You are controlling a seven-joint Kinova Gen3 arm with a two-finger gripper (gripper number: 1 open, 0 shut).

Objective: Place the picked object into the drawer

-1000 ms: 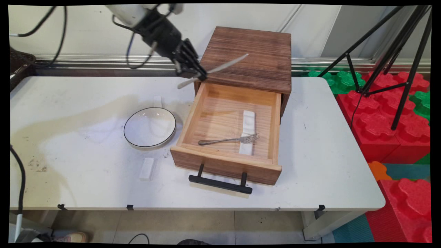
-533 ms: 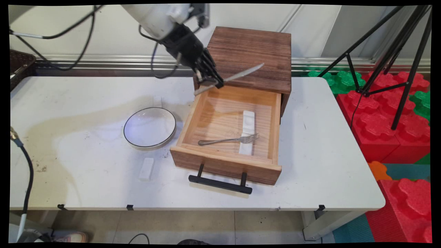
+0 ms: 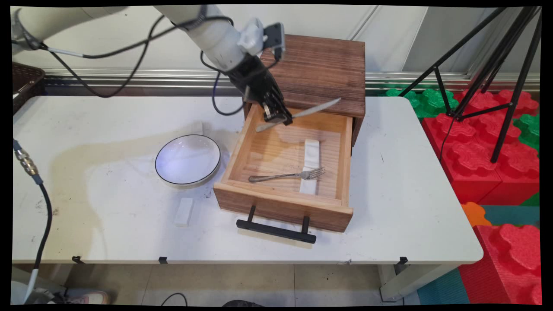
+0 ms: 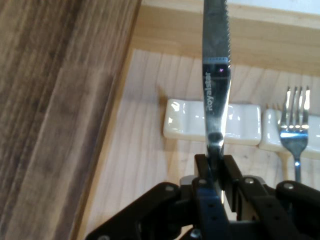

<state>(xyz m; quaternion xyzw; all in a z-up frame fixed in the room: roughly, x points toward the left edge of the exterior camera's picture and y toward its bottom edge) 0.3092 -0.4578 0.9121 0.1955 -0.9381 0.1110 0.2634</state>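
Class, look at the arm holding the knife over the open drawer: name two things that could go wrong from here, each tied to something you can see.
1. The gripper pinches the knife by its thin handle only, blade jutting far out; it might pivot or slip.
2. The fork and white rests already lie in the drawer; a lowered knife might land across them or knock the fork askew.

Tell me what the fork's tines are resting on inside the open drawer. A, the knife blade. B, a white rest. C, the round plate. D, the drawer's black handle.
B: in the main view the fork lies across the drawer floor with its tines on the nearer white rest, while the knife is held up by the gripper.
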